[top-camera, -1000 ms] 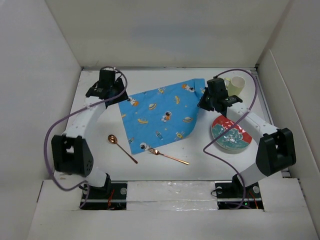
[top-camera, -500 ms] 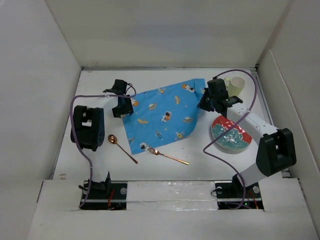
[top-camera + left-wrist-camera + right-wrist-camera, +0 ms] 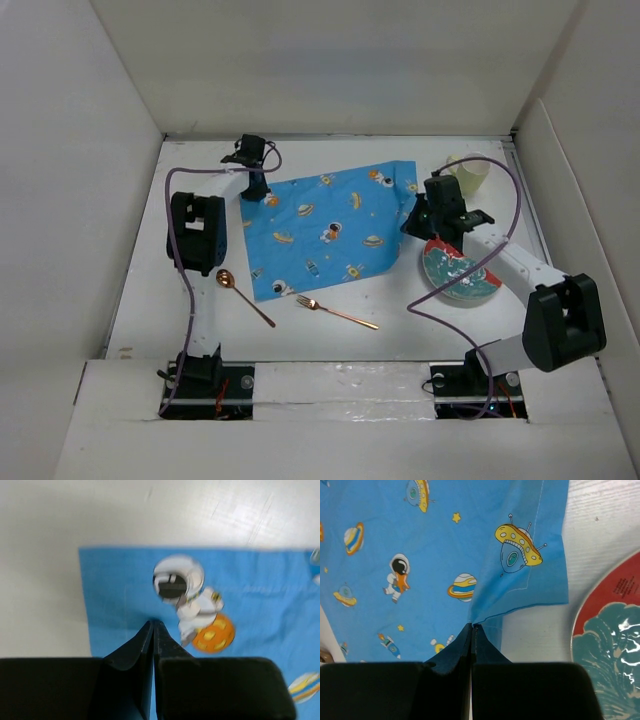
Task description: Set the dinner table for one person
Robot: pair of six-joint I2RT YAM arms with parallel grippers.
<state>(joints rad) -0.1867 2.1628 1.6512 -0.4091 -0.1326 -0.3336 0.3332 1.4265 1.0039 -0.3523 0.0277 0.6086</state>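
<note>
End effectors [image 3: 153, 624] [image 3: 471, 626] tight on blue cloth [image 3: 420, 540]

Left arm [image 3: 197, 232] folded upright and reaching far back, left gripper [image 3: 153, 626] pinched closed, right arm [image 3: 520, 265] angled inward, right gripper [image 3: 471, 628] fingertips pressed together

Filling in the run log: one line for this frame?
left gripper: shut on cloth, far-left corner | right gripper: shut on cloth, right edge | plate, cup, spoon, fork: on dinner table
</note>
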